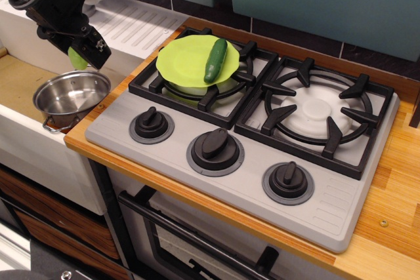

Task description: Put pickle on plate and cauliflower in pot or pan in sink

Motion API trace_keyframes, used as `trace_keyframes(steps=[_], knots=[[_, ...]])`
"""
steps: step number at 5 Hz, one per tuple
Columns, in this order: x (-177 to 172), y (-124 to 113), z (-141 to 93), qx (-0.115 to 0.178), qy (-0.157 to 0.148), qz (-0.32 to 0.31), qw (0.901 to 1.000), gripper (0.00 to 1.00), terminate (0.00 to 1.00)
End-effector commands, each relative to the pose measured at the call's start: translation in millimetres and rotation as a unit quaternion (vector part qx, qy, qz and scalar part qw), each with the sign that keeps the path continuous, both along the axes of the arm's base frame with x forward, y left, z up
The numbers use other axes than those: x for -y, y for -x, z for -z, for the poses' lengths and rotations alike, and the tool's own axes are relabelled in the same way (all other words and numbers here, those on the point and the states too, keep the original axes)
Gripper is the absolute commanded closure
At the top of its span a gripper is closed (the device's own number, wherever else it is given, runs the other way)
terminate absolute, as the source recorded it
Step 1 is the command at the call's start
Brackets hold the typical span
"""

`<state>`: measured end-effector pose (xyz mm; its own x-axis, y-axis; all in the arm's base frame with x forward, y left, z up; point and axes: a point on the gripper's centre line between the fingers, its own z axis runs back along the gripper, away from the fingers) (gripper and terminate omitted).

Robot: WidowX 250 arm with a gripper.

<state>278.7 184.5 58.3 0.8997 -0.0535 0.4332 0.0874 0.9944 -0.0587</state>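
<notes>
The pickle (215, 60) lies on the plate (186, 63), which sits on the stove's (249, 155) far-left burner. Left of the stove, the pot (71, 99) stands in the sink (23, 90). The gripper (84, 54) hangs above the pot with the cauliflower (76, 59) (partly hidden) in its jaws. Three knobs (215, 147) line the stove's near edge.

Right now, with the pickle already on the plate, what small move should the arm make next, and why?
Probably lower and open over the pot: the gripper holds the cauliflower just above it in the sink, and the pot looks empty.
</notes>
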Motion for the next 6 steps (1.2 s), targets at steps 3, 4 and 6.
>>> trace_keyframes(steps=[3, 4, 6], knots=[[-42, -10, 35, 0.042, -0.001, 0.000, 0.9991, 1.00, 0.00], [-41, -5, 42, 0.043, 0.000, -0.005, 0.9991, 1.00, 0.00], [-29, 1, 29, 0.019, -0.012, -0.021, 0.9995, 0.00, 0.00]])
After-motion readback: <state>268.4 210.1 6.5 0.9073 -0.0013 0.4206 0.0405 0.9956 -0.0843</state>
